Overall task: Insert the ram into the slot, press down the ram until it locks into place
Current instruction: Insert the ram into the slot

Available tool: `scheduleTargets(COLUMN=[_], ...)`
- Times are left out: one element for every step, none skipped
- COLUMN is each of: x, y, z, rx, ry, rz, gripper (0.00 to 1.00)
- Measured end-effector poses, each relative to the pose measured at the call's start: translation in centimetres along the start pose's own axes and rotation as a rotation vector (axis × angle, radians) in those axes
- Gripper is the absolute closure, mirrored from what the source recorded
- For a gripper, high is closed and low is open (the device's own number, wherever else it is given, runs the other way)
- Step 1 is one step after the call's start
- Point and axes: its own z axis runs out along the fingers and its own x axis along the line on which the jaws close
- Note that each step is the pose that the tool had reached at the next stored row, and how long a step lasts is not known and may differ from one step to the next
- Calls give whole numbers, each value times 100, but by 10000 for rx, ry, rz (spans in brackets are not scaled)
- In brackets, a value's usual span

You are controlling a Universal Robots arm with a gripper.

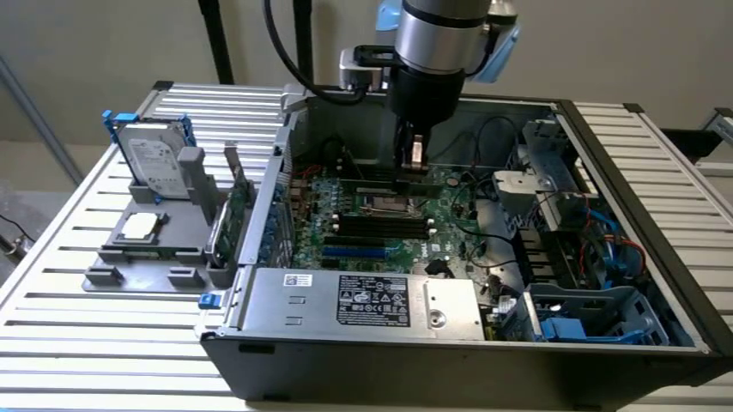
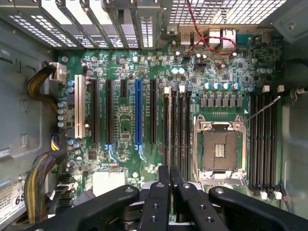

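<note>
Ram, a slim green circuit-board stick (image 1: 384, 184), was held level, low inside the open grey computer case (image 1: 458, 365).
Black claw (image 2: 170, 169) was clamped on it, by the long black plastic slot (image 2: 174, 125) beside the square metal processor socket (image 2: 219, 149).

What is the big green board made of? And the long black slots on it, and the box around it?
The green board looks like stiff circuit-board laminate under a glossy green coat, with small parts soldered on. The black slots look like moulded plastic, smooth and dull. The box seems to be thin grey sheet metal: folded edges and punched air holes.
</note>
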Motion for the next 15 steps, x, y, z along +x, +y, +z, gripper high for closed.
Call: scheduleTargets(x=[0,1,1,1,2,2,2,2,2,3,3,3,3,3,2], y=[6,10,12,12,12,11,11,10,9,8,7,5,4,3,2], z=[20,38,56,74,92,110,128,147,166,183,201,220,238,257,274], rx=[0,0,0,0,0,0,0,0,0,-1,-1,0,0,0,-1], ry=[-1,-1,0,1,0,1,1,2,1,2,2,1,1,1,2], rz=[-1,0,-1,-3,-7,-14,-22,-26,-27,-29,-30,-30,-30,-30,-30], gripper=[87,87,87,87,87,87,87,87,87,87,87,87,87,87,87])
